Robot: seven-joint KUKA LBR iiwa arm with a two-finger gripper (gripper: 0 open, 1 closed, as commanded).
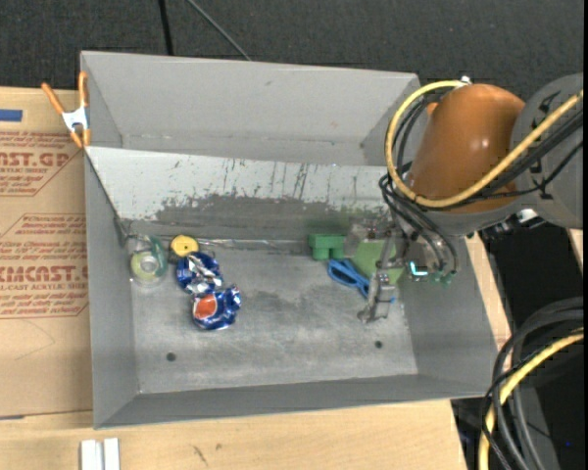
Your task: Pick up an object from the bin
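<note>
My gripper (377,306) hangs low over the right part of the bin floor, its thin fingers close together with nothing visible between them. Just left of it lies a blue scissor-like thing (347,274), and behind that a green block (325,246) against the back wall. A paler green piece (370,255) sits right behind the fingers, partly hidden by the wrist.
At the left of the bin lie a crumpled blue, white and orange wrapper (208,292), a yellow disc (183,246) and a clear round lid (147,265). Bare grey floor stretches across the middle and front. The orange-domed arm covers the bin's right wall.
</note>
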